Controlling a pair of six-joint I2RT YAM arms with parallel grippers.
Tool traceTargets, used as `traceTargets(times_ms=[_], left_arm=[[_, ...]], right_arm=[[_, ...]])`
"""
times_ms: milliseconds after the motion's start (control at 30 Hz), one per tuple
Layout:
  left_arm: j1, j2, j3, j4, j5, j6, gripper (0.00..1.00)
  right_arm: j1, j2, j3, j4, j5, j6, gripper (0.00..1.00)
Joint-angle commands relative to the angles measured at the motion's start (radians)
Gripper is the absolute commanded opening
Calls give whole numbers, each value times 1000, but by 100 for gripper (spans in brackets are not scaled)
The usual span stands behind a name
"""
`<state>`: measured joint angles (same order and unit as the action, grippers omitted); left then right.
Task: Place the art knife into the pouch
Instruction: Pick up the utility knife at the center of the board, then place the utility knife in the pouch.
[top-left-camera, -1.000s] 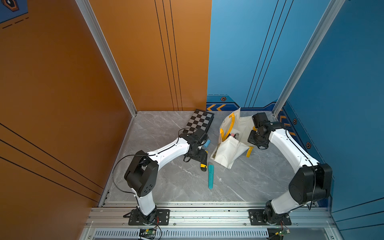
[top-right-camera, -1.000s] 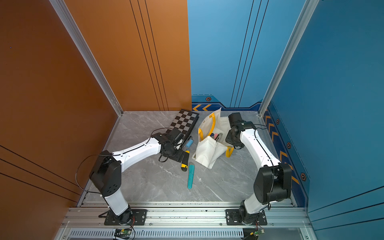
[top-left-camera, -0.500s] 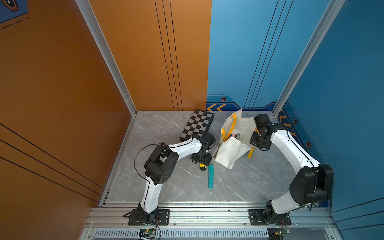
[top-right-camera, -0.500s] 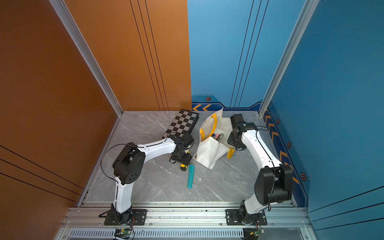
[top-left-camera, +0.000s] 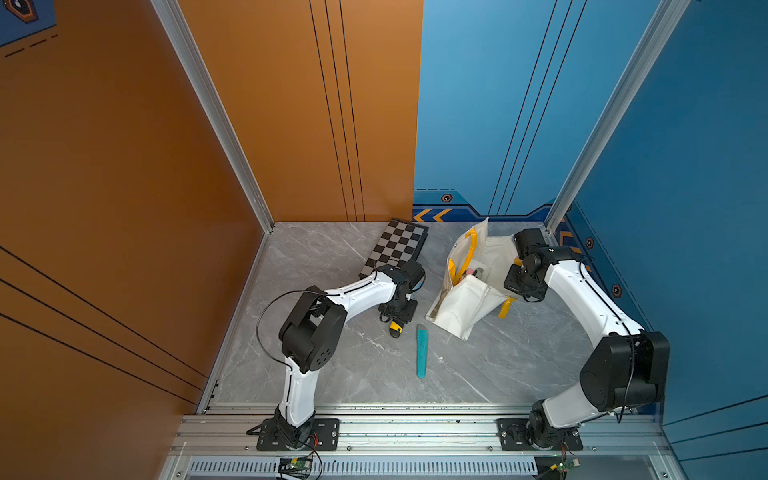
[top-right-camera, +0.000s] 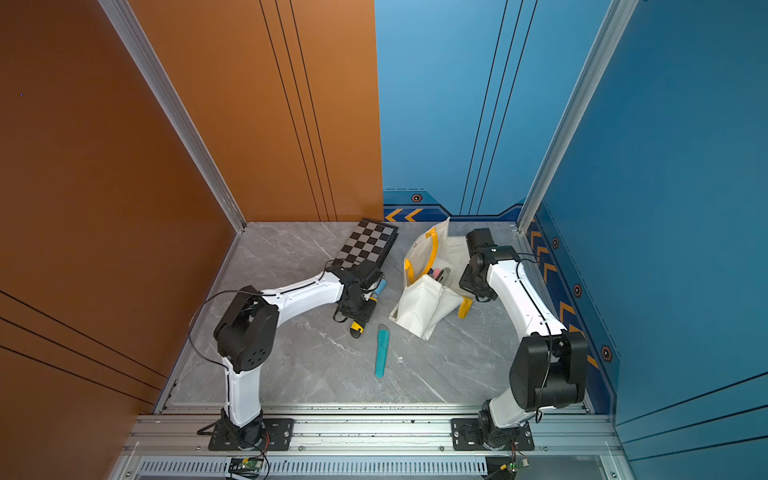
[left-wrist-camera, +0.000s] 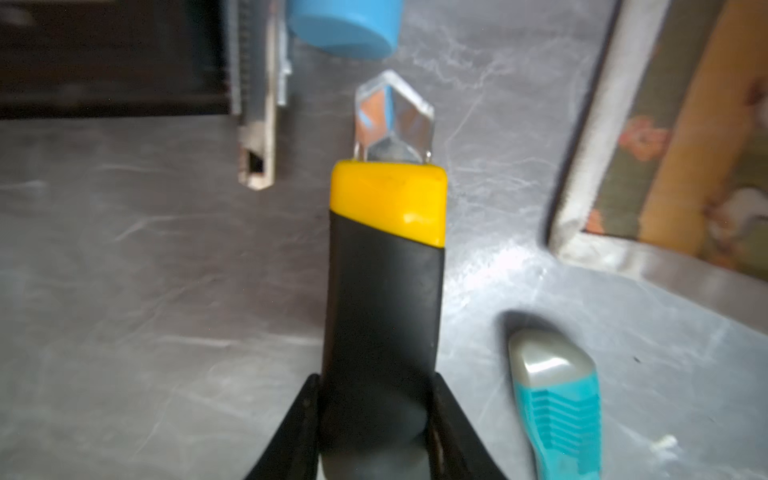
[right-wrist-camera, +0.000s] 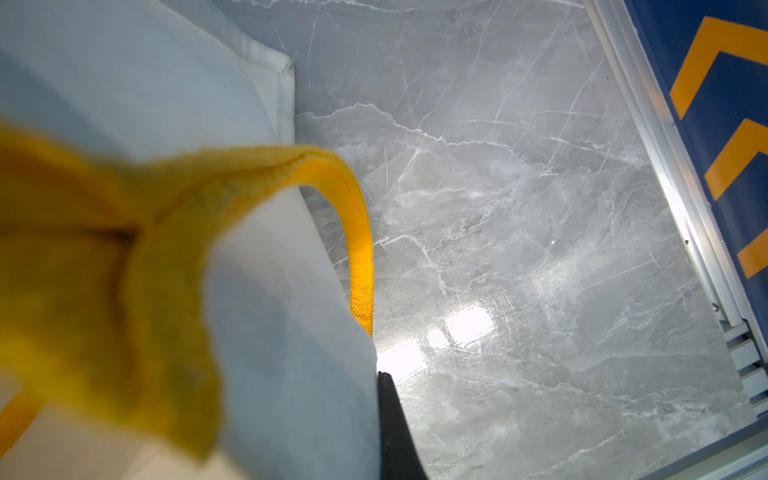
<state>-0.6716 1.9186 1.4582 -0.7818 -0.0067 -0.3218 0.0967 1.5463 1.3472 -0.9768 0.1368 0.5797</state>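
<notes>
I read the left gripper (left-wrist-camera: 376, 382) as clamped on the art knife (left-wrist-camera: 386, 249), with both fingers bearing on the sides of its black handle. The knife sits low at the table (top-left-camera: 519, 365), near the pouch (top-left-camera: 461, 303) and outside it. The right gripper (top-left-camera: 515, 289) is pressed closed on the pouch's rim by a yellow handle (right-wrist-camera: 357, 232), and the mouth stands open. A teal knife (top-left-camera: 421, 353) lies just beside.

Bare floor (top-left-camera: 332, 365) around teal cutter (top-left-camera: 421, 353), near pouch (top-left-camera: 461, 303)
</notes>
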Motion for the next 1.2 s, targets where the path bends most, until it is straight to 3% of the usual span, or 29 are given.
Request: traceTargets(times_ms=[0,100,200,367,500,600,733,1033,1167], left_arm=[[33,-172,32,-15,28,12,26],[40,-226,129,-14,42,27,25],[15,-196,313,-14,27,61,26],[-91,17,707,-12,14,154,25],[-133,156,867,-10,58,165,26],[-135,200,880,15,110,133,33],[-137,230,870,19,109,127,53],[-125,144,872,16,81,114,58],[-115,1,659,14,22,136,68]], right_arm=[[-11,6,30,-23,33,-12,0],[-4,23,45,-14,15,-11,0],[22,45,53,-10,12,1,0],[76,61,53,-5,19,25,0],[97,48,47,-5,17,35,0],[102,32,35,-3,11,38,0],[99,17,26,-3,18,30,0],[67,27,34,-3,13,5,0],[43,46,50,-4,27,-2,0]])
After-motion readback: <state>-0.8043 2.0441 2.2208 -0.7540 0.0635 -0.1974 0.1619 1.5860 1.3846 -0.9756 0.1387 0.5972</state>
